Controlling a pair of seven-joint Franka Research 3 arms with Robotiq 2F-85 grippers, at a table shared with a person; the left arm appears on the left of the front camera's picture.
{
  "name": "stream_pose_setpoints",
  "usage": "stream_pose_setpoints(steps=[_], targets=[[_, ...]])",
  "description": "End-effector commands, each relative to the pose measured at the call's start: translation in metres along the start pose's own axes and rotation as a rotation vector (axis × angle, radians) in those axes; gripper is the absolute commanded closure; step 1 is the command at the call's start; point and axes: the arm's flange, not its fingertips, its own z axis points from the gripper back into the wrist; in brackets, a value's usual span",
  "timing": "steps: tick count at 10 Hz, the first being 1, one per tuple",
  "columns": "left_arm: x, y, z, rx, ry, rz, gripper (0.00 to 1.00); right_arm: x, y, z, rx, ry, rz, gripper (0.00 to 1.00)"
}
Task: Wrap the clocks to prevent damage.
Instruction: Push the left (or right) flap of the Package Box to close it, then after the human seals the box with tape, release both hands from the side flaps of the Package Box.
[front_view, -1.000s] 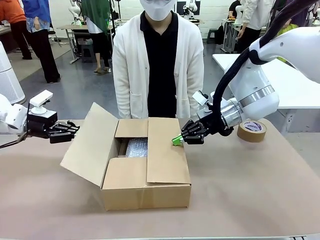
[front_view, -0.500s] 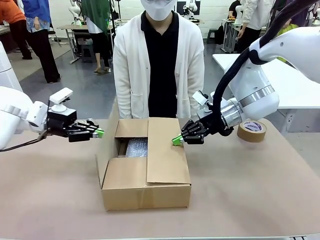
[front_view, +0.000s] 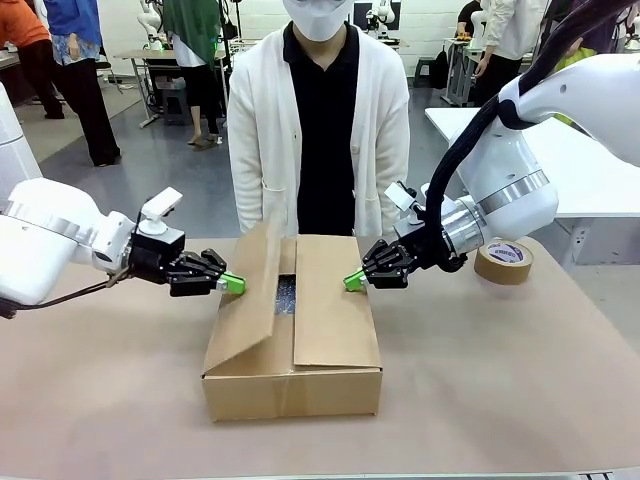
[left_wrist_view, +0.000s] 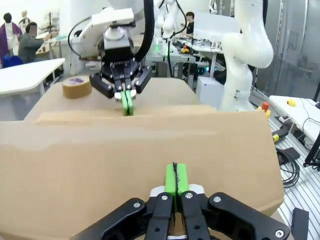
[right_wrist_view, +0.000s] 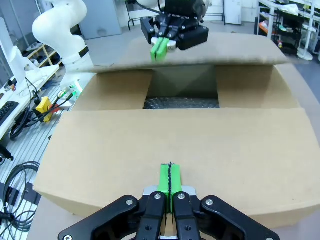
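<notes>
A cardboard box (front_view: 293, 375) stands mid-table. Its right flap (front_view: 330, 305) lies folded flat over the top, and my right gripper (front_view: 353, 281) is shut with its green tips near that flap's outer edge. The left flap (front_view: 248, 300) stands tilted inward, and my left gripper (front_view: 232, 284), also shut, presses its tips against the flap's outer face (left_wrist_view: 150, 155). In the gap between the flaps I see bubble wrap (right_wrist_view: 181, 102) inside the box. The clocks are hidden. In the right wrist view my shut right gripper (right_wrist_view: 170, 181) lies on the flap, the left gripper (right_wrist_view: 160, 49) opposite.
A roll of brown tape (front_view: 503, 262) lies at the table's right rear. A person in a white cardigan (front_view: 318, 130) stands right behind the box at the far edge. The brown table top (front_view: 500, 380) stretches to both sides of the box.
My left arm has swept right and pushed the left flap up from lying spread outward until it leans in over the box. The right arm has stayed still.
</notes>
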Motion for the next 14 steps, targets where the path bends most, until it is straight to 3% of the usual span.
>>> stream_pose_setpoints(steps=[1, 5, 7, 14], targets=[[-0.018, 0.010, -0.008, 0.035, 0.040, 0.025, 1.00, -0.002, 0.000, -0.002, -0.004, 0.010, -0.003, 0.99], [-0.037, 0.017, -0.001, 0.051, 0.066, 0.048, 1.00, -0.002, 0.000, -0.002, -0.004, 0.010, -0.003, 0.99], [-0.021, 0.010, -0.003, 0.019, 0.026, 0.039, 1.00, -0.002, 0.000, -0.002, -0.004, 0.010, -0.003, 0.99], [-0.021, 0.010, -0.003, 0.019, 0.026, 0.039, 1.00, -0.002, 0.000, -0.002, -0.004, 0.010, -0.003, 0.99]])
